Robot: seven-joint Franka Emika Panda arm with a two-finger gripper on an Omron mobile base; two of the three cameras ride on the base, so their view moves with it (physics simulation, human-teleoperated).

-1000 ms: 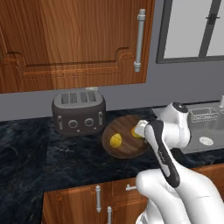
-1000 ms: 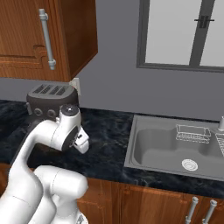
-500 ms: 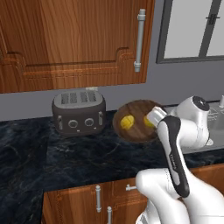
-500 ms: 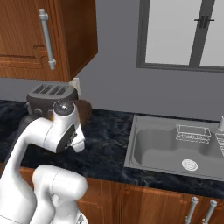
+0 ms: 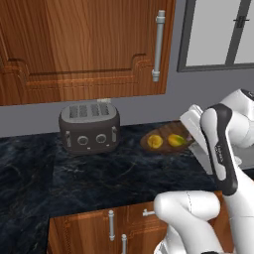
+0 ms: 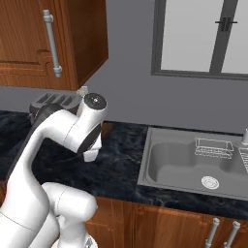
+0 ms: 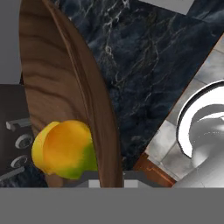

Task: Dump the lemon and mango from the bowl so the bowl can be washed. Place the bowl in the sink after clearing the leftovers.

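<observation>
The dark wood bowl (image 5: pixel 165 144) hangs tilted just above the counter, right of the toaster. A lemon (image 5: pixel 155 142) and a mango (image 5: pixel 176 140) lie in it side by side. My gripper (image 7: pixel 107 178) is shut on the bowl's rim (image 7: pixel 94 109), which the hand view shows edge-on. There the mango (image 7: pixel 68 151) rests against the bowl's inner face near my fingers, with a yellow edge, probably the lemon, behind it. My forearm hides the fingers in the left base view. The sink (image 6: pixel 180 162) lies to the right, its basin bare.
A dark grey toaster (image 5: pixel 90 129) stands on the black marble counter (image 5: pixel 99 173) against the wall. Wooden cabinets hang above it. A wire rack (image 6: pixel 213 147) sits in the sink's far side. My own arm (image 6: pixel 72 131) blocks much of the counter.
The bowl has come up off the counter and moved right with my hand. It stood steeply tilted half a second ago and now lies flatter. Both fruits have stayed in it.
</observation>
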